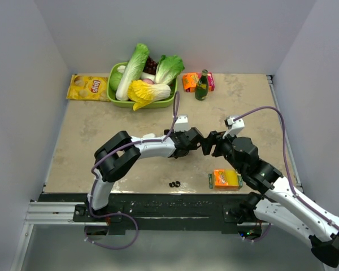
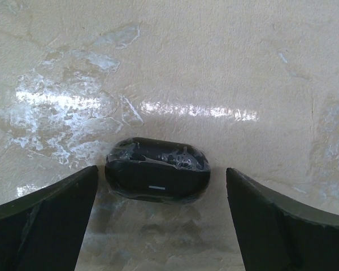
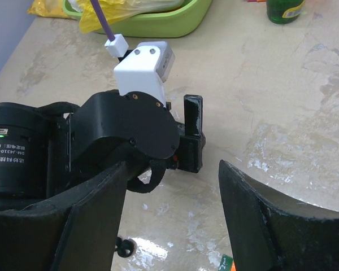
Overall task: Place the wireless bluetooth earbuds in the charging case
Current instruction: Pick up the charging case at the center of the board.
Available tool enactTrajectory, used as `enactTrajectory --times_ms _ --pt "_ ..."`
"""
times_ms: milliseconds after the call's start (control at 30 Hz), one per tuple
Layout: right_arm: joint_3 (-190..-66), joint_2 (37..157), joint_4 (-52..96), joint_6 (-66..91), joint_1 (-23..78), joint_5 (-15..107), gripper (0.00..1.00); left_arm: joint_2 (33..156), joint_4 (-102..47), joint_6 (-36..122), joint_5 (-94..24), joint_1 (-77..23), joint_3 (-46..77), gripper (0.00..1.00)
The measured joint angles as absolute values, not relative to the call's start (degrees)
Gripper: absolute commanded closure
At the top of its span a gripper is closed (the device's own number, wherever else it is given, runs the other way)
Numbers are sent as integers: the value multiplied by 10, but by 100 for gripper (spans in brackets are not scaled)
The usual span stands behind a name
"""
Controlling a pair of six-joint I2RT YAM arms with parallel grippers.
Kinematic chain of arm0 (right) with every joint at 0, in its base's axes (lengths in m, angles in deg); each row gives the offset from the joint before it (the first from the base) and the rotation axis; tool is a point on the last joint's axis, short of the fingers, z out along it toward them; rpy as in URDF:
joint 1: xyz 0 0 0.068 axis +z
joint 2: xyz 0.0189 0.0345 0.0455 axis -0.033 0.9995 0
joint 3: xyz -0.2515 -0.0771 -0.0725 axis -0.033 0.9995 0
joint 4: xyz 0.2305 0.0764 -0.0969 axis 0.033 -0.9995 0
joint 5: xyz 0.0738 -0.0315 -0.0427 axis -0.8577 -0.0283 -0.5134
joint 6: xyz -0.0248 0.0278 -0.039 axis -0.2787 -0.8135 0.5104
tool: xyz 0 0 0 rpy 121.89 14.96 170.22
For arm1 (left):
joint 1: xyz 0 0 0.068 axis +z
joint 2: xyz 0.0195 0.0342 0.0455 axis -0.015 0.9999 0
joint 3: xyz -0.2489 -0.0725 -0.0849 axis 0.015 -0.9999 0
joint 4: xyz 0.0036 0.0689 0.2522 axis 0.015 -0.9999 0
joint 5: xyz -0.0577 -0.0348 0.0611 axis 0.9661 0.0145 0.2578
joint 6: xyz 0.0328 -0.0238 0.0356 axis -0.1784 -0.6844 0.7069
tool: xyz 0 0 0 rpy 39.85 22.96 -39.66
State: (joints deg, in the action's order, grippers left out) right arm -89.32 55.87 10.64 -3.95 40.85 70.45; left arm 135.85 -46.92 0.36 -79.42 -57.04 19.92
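Earbuds (image 1: 174, 184): black pair, barely a blur to me, loose on the near side of the case.
Case (image 2: 157, 164): black, looks shut; contents hidden.
Left gripper (image 2: 161, 175): spread wide astride case, gripping nothing.
Right gripper (image 3: 172, 169): part open, empty.
Basket (image 1: 158, 104): beyond case, holds cabbages (image 1: 133, 70).

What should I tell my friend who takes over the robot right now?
Left claw: open, straddling the black charging case on the table, not gripping it.
Right claw: open, empty, facing the left one.
Black earbuds: loose near the table's front edge.
Done: nothing inserted; case looks shut.
Left: open the case, put earbuds in.
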Motion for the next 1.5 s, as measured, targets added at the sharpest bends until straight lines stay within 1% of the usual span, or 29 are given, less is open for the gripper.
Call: enactTrajectory --times_ms 333,500,700,1033,1200,1300,1367,1500 --pt "-893 555 105 -40 408 705 31 1371 -487 -7 -818 -576 212 8" --pt "-893 549 103 -40 408 705 31 1379 -492 -7 -831 -580 218 9" --pt "-893 545 102 -40 408 705 31 1389 -500 -6 -848 -580 228 12" --pt "-893 533 98 -40 408 705 31 1397 -501 -11 -858 -579 236 25" --pt "-893 533 98 -40 408 705 31 1397 -500 -11 -859 -579 236 24" --pt "-893 533 98 -40 408 705 31 1397 -499 -11 -859 -579 235 20" --pt "-893 533 98 -40 408 705 31 1397 -497 -10 -858 -579 234 16" --pt "-893 533 98 -40 408 705 31 1397 -491 -4 -856 -580 234 15"
